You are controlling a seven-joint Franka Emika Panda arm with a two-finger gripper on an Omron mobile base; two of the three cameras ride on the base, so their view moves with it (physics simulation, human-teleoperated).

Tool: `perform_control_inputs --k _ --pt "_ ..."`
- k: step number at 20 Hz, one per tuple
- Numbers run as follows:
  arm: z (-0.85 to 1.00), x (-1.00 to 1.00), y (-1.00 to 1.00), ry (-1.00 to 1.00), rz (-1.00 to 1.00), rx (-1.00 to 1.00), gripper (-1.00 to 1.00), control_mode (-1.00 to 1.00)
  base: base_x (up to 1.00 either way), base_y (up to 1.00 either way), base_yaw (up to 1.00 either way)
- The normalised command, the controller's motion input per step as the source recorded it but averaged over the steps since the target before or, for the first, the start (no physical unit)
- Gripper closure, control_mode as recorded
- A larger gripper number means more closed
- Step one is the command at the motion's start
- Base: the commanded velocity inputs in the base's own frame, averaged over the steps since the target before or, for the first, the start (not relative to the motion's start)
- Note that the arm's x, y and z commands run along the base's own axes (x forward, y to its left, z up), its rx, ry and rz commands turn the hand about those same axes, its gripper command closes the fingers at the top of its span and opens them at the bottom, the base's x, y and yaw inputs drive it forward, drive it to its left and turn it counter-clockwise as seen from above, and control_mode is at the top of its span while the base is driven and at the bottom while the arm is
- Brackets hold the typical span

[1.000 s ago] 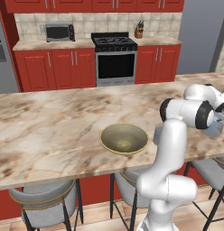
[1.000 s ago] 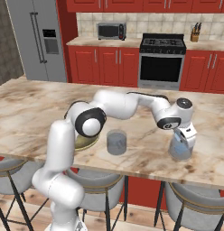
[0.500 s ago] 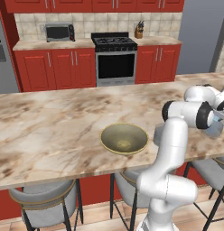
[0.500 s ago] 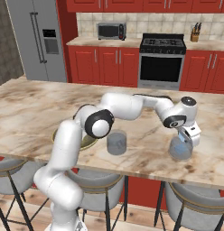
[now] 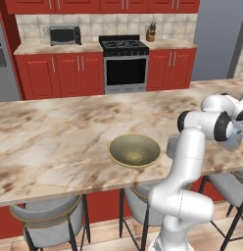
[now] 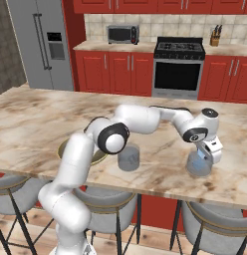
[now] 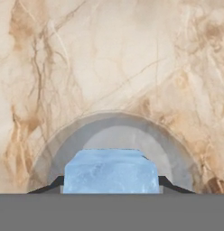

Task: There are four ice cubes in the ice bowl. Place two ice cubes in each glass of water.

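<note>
Blue ice cube (image 7: 111, 171) in gripper (image 6: 202, 158) over glass (image 6: 199, 165).

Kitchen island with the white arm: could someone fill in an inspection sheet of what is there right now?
Surface: marble island counter, flat and dry-looking.
Job's things: olive bowl with a gold rim near the front edge, no cubes made out inside; one glass beside the arm; a second glass under the hand; a pale blue ice cube held over that second glass.
Clutter: nothing seen.
Grippers: gripper shut on the ice cube, poised above the second glass.
Cables: nothing seen.
Surroundings: red cabinets, stove, microwave, fridge, knife block, grey stools under the counter.
</note>
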Motion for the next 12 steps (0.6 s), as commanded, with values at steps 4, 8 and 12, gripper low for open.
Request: perform_control_inputs --k 4,8,12 --pt "0.00 0.08 0.00 0.02 -0.01 0.00 1.00 -1.00 0.00 0.00 0.00" --pt "-0.07 0.23 -0.01 0.01 0.00 0.00 1.00 -1.00 0.00 0.00 0.00" --pt "-0.14 0.17 -0.13 0.00 0.00 0.00 1.00 -1.00 0.00 0.00 0.00"
